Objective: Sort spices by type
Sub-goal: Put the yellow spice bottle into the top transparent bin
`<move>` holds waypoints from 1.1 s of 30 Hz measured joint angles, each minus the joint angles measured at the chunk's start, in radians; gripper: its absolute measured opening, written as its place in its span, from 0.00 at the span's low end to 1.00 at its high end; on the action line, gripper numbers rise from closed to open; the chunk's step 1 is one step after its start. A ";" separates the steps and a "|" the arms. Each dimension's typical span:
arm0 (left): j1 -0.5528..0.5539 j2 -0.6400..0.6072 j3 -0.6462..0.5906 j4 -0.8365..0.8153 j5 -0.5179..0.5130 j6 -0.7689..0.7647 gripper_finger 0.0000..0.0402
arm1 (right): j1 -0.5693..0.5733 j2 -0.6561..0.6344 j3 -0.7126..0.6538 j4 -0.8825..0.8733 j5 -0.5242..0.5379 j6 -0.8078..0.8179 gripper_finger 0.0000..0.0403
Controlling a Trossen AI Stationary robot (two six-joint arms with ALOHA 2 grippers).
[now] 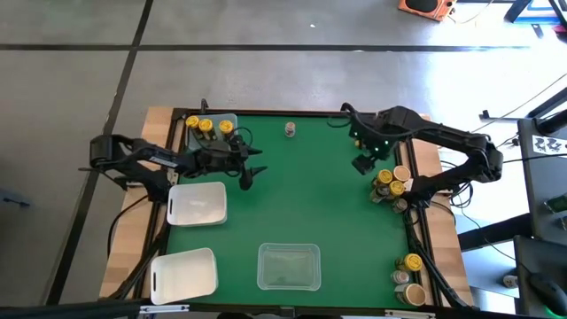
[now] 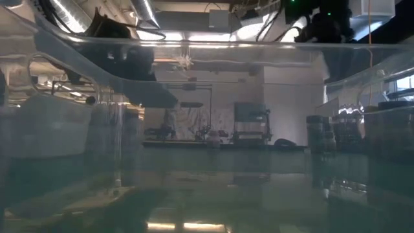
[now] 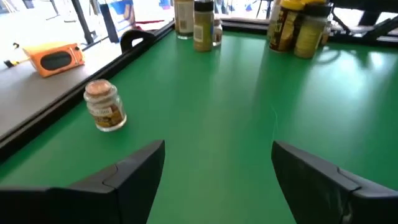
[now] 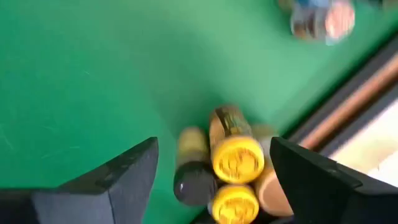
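Both pincers are hanging spread and empty: the right pincer (image 1: pixel 362 164) is hovering above the jar cluster (image 1: pixel 390 184) at the green bench's (image 1: pixel 301 204) right edge, apparently selecting; the left pincer (image 1: pixel 247 170) is waiting beside the yellow-lidded jars' tray (image 1: pixel 232 120) at upper left.

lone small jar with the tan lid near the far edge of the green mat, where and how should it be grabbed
Probably around the glass body just under the lid, fingers closing from either side. The small round jar with the tan lid stands upright and alone on the green mat, with nothing touching it, so both sides are free. The open left hand sits closer; in its wrist view the jar lies ahead and off to one side.
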 joint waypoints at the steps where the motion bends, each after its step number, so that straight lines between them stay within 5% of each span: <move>1: 0.000 0.002 -0.001 0.001 0.000 -0.003 0.73 | 0.007 0.000 -0.011 -0.019 0.001 0.029 0.76; 7: -0.002 0.015 -0.003 0.002 0.000 -0.009 0.73 | 0.051 0.003 -0.095 -0.053 -0.070 0.084 0.66; 19: -0.002 0.015 -0.003 0.000 0.000 -0.015 0.73 | 0.049 0.006 -0.214 -0.052 -0.059 0.078 0.04; 33: -0.002 0.014 -0.003 0.001 0.000 -0.007 0.73 | 0.049 0.006 -0.313 0.039 0.020 0.054 0.07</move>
